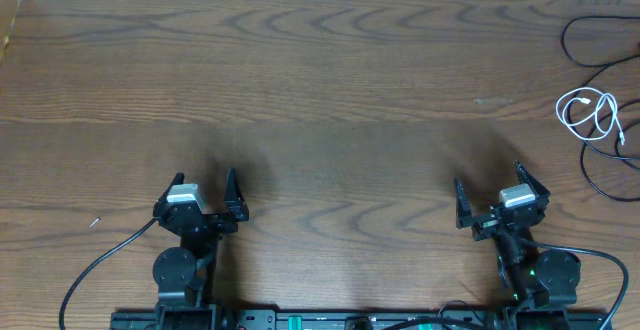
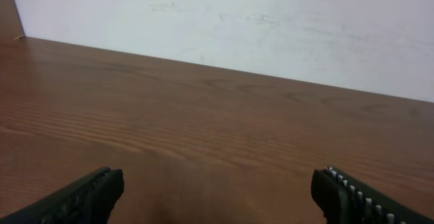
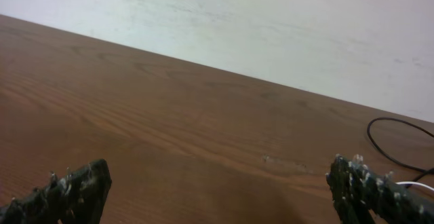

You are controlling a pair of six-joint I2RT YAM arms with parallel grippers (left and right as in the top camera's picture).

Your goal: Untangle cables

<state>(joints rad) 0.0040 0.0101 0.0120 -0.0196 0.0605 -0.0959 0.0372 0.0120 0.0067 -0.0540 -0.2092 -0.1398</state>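
Left pincer (image 1: 206,182) and right pincer (image 1: 492,186) are held up near the dark brown wooden bench's (image 1: 320,70) front edge, jaws wide apart, empty; the thin white looped cord (image 1: 590,115) overlaps the thin black cord (image 1: 597,32) far right, likely the right arm's reach.

The surface (image 1: 330,80) was dark wood, smooth with a soft sheen. The wall (image 2: 271,27) was matt white (faintly scuffed). The black cable (image 1: 590,40) and white cable (image 1: 590,115) looked smooth-sheathed. Jaws of the left gripper (image 2: 217,183) were matt black and ribbed; those of the right gripper (image 3: 220,173) were rough and flecked.
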